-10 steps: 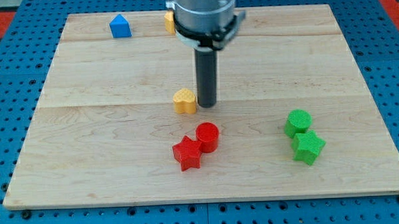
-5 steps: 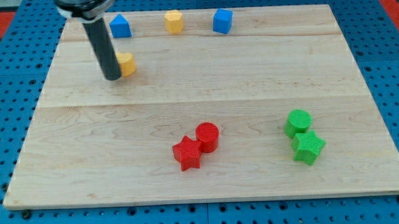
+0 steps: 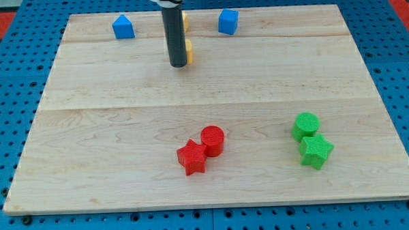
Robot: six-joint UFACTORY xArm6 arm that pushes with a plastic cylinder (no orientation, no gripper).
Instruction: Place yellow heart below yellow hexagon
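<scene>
My dark rod comes down from the view's top centre, and my tip (image 3: 178, 64) rests on the wooden board. The yellow heart (image 3: 188, 52) is mostly hidden behind the rod; only a sliver shows at the rod's right side, touching it just above the tip. The yellow hexagon (image 3: 183, 21) is directly above the heart near the board's top edge, also mostly hidden by the rod.
A blue house-shaped block (image 3: 123, 27) sits at top left and a blue cube (image 3: 228, 21) at top centre-right. A red cylinder (image 3: 213, 139) touches a red star (image 3: 191, 157) at lower centre. A green cylinder (image 3: 306, 126) and green star (image 3: 316, 152) sit at right.
The rod swept from the upper left to the right, to top centre. The yellow heart moved right with it and now lies under the yellow hexagon.
</scene>
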